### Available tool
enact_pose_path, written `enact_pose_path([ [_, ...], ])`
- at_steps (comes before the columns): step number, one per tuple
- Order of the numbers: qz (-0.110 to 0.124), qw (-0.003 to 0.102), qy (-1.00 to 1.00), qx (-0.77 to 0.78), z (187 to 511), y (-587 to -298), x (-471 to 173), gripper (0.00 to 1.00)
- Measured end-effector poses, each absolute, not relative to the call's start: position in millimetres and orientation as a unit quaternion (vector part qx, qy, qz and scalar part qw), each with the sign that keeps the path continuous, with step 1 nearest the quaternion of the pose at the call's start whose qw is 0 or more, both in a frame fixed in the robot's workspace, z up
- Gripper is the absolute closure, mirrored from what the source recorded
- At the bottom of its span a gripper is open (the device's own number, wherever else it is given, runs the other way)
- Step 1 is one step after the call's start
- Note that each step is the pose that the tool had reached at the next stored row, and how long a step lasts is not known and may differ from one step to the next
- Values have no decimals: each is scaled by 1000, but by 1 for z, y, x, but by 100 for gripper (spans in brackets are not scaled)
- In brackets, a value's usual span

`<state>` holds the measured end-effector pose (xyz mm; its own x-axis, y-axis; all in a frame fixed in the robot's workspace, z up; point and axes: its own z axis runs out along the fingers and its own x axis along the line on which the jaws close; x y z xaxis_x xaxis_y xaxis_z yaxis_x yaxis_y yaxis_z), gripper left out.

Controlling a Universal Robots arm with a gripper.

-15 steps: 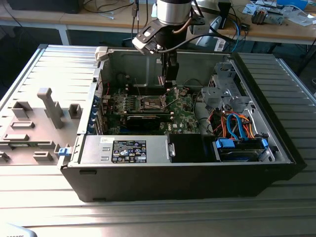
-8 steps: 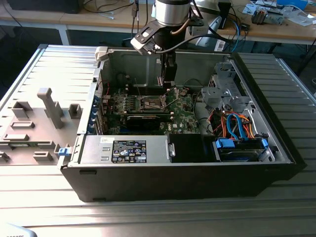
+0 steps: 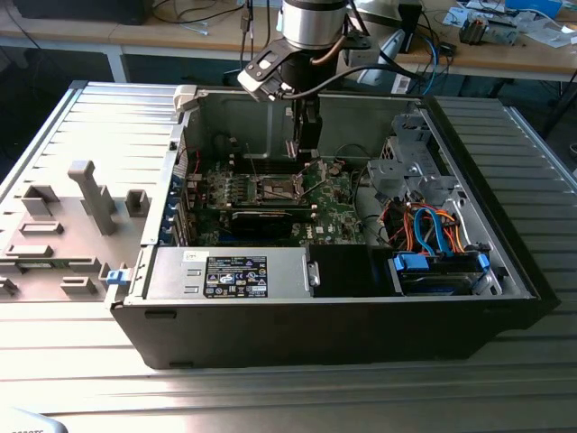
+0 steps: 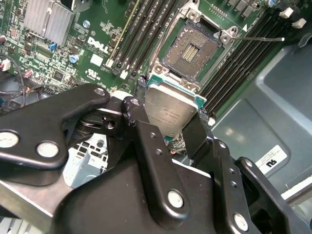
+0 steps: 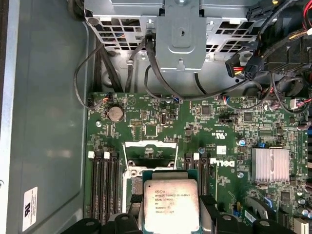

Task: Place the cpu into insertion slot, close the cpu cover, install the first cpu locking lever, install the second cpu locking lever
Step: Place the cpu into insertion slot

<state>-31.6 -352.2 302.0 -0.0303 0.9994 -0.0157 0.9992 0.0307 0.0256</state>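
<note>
The jaws are clamped on the cpu (image 4: 171, 109), a finger (image 4: 197, 136) on each of two opposite edges. We see it held clear of the board, its metal top facing both wrist views, overlapping one edge of the slot (image 4: 191, 51). The slot lies open, contacts bare (a thin lever (image 4: 258, 38) juts from its corner). In the exterior view the arm (image 3: 311, 23) stands over the slot.

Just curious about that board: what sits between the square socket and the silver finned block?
In the second wrist view, long black memory slots lie between the insertion slot and the finned block.
</note>
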Motion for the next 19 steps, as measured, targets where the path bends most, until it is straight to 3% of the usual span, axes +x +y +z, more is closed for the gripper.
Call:
enact_pose_path([
  [19, 4, 15, 718, 696, 297, -352, -36, 45],
])
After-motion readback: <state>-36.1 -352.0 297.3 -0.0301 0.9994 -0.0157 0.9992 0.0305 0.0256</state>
